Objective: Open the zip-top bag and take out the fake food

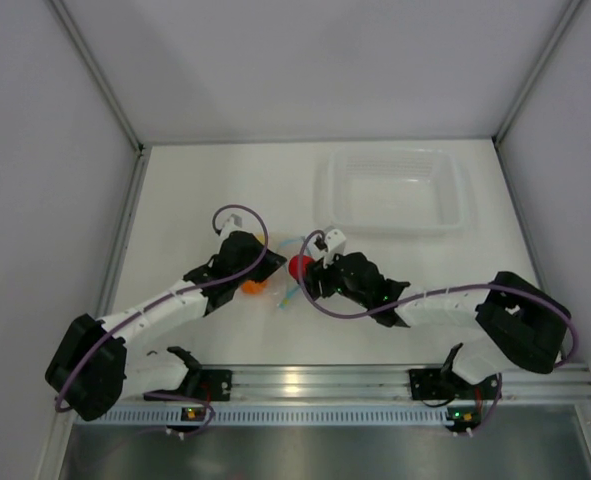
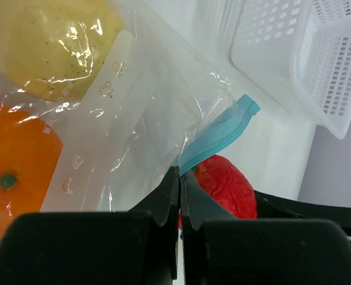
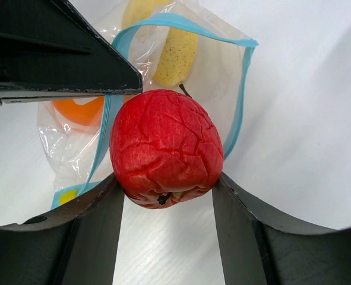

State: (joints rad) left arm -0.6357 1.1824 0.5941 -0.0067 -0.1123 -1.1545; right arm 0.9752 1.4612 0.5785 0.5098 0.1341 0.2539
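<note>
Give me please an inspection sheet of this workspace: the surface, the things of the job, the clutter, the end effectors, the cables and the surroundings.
Surface: white table, no spill seen.
Job's things: zip-top bag with its mouth open; red fruit at the mouth; orange fruit and yellow fruit inside.
Clutter: clear tray at the far right, apart from the bag.
Grippers: left end effector shut on the bag's plastic near the blue strip; right end effector shut on the red fruit.
Cables: purple cables looped along both arms.
Surroundings: plain walls; metal rail at the near edge.
</note>
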